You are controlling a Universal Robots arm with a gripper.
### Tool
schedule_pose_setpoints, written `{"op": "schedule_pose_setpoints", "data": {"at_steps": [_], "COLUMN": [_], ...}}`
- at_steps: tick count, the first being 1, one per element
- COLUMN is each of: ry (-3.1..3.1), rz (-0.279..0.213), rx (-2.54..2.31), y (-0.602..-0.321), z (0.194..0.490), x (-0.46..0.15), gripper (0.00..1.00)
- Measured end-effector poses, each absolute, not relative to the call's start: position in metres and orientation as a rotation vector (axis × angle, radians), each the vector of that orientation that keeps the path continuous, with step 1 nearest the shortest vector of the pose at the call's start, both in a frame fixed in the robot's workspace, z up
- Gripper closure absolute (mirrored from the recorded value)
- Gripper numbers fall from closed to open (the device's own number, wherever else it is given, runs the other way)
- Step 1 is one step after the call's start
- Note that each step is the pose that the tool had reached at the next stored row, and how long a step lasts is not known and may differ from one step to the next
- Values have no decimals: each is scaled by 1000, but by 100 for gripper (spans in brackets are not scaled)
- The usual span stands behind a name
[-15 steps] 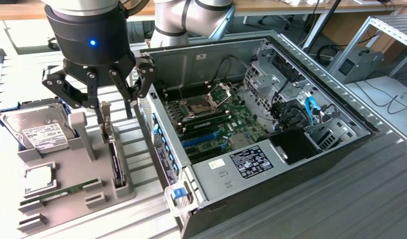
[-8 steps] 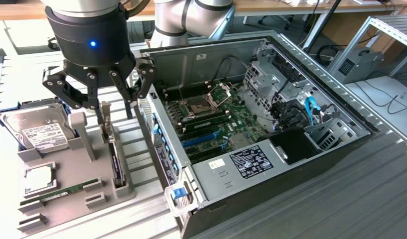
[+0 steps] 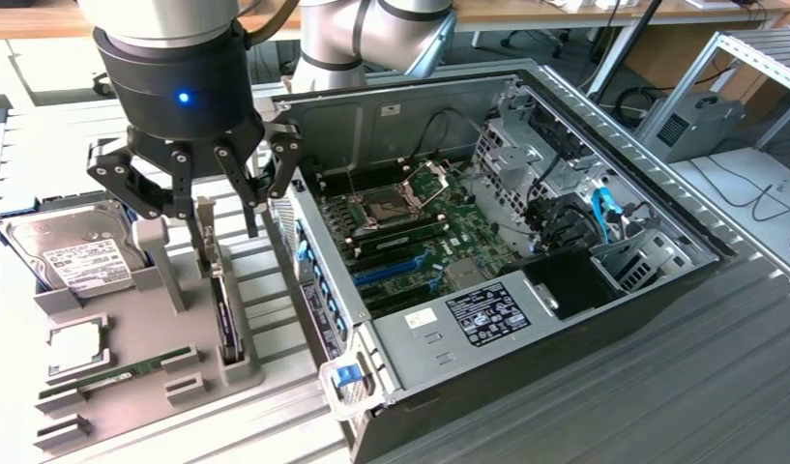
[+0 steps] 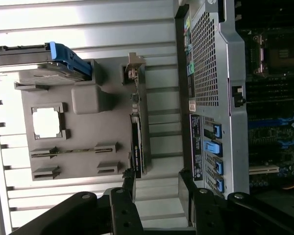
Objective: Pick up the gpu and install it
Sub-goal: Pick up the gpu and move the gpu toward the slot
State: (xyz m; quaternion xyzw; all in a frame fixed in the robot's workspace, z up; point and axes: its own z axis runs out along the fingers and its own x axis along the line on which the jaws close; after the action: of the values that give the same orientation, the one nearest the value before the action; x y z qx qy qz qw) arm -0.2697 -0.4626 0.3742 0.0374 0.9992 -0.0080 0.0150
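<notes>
The gpu [image 3: 224, 307] is a thin black card standing on its edge in a slot of the grey holder [image 3: 136, 329], with its silver bracket [image 3: 206, 232] at the far end. My gripper [image 3: 214, 220] hangs part open well above the holder, nearer the card's other end, one finger on each side of the card and not touching it. In the wrist view the gpu [image 4: 137, 144] runs away from my gripper [image 4: 158, 190], whose black fingers [image 4: 129, 188] stand partly apart. The open computer case [image 3: 368, 116] lies to the exterior view's right, its motherboard [image 3: 414, 237] showing blue slots.
The grey holder also carries a silver hard drive [image 3: 73, 253] with a white label, a square chip [image 3: 74, 345] and a green memory stick [image 3: 127, 371]. The case's perforated rear wall [image 4: 208, 73] stands close beside the holder. Desks and cables lie behind.
</notes>
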Motion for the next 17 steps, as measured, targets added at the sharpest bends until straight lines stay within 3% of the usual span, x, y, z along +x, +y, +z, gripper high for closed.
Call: {"op": "schedule_pose_setpoints", "data": {"at_steps": [17], "ry": [3109], "rz": [-29], "rx": [116], "y": [-463], "z": [368], "x": [-270], "gripper": [52]}}
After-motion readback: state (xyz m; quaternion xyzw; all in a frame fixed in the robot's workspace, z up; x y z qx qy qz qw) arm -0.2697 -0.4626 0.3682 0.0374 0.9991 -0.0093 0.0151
